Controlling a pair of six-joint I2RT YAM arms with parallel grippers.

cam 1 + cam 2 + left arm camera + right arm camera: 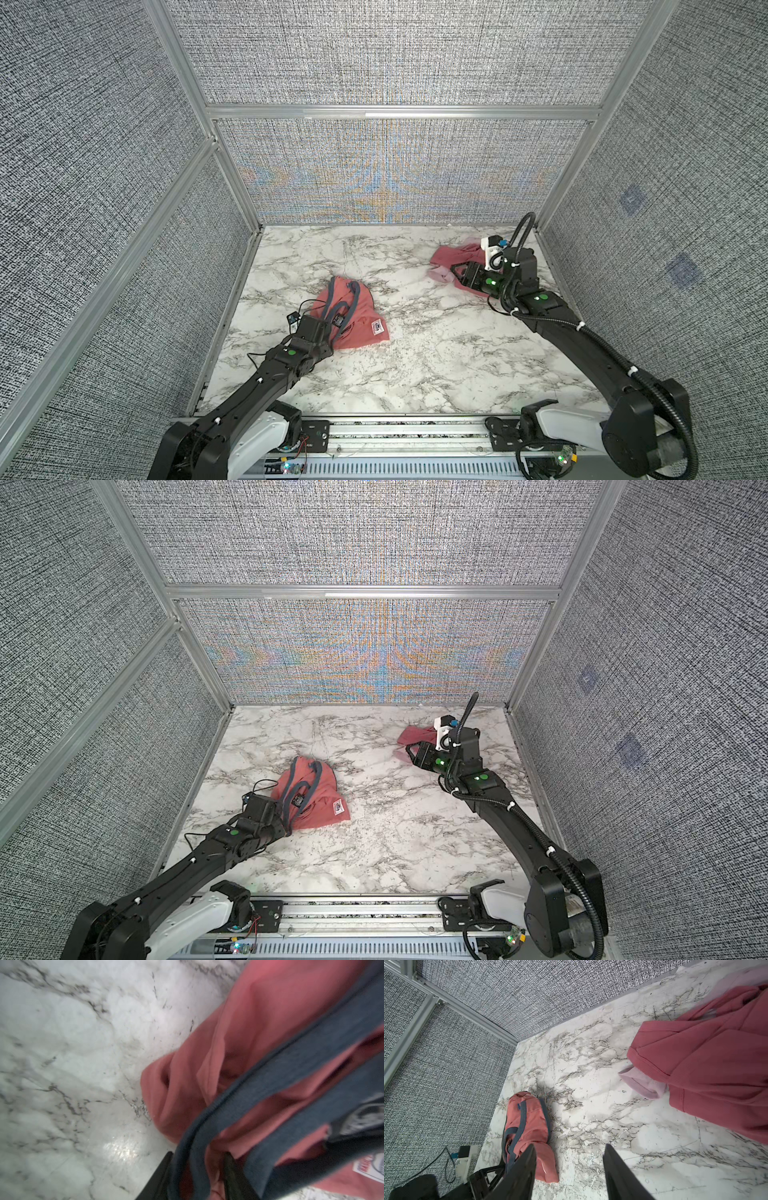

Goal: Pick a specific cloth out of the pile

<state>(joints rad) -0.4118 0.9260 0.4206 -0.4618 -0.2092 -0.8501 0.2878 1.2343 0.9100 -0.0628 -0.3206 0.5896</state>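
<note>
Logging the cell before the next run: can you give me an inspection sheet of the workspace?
Surface: marble-patterned table.
Job's things: coral T-shirt lies apart from the pile of rose-red garment and pale pink cloth.
Clutter: nothing seen.
Grippers: left gripper open, T-shirt's trim between its jaws; right gripper open, empty, at the pile.
Cables: thin black wire at left wrist; corrugated hose on right arm.
Surroundings: grey woven panels, aluminium frame.

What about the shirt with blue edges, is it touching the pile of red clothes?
Apart. In both top views a wide stretch of bare marble table separates the shirt from the pile.
</note>
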